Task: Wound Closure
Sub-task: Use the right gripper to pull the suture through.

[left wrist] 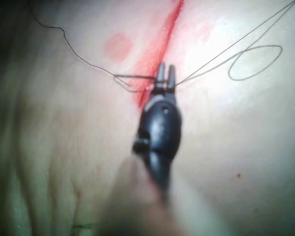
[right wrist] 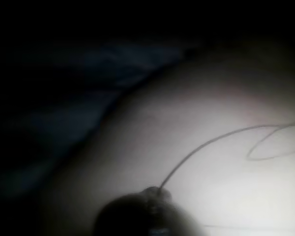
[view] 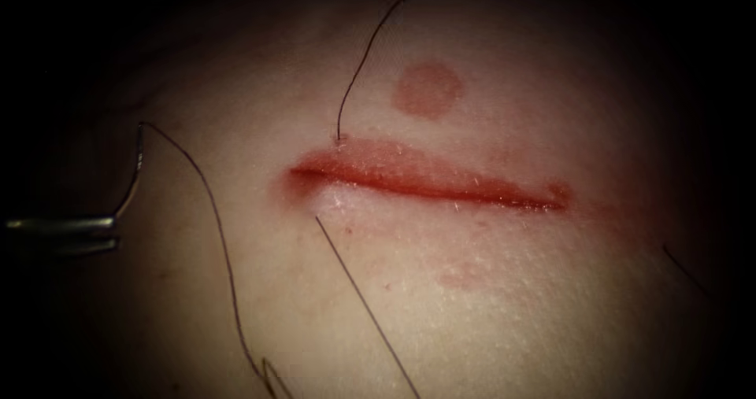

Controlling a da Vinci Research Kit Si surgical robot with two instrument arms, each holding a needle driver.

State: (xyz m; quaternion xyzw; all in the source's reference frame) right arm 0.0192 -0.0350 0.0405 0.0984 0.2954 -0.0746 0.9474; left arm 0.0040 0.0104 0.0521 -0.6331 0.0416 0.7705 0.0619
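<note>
Dim, dark vignette edges; wrist views blurry.

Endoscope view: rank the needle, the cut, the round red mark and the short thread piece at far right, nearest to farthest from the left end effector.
From the left end effector:
1. needle: held in it, clear of the tissue, left of the cut.
2. cut: centre.
3. round red mark: above the cut.
4. short thread piece: far right.
</note>
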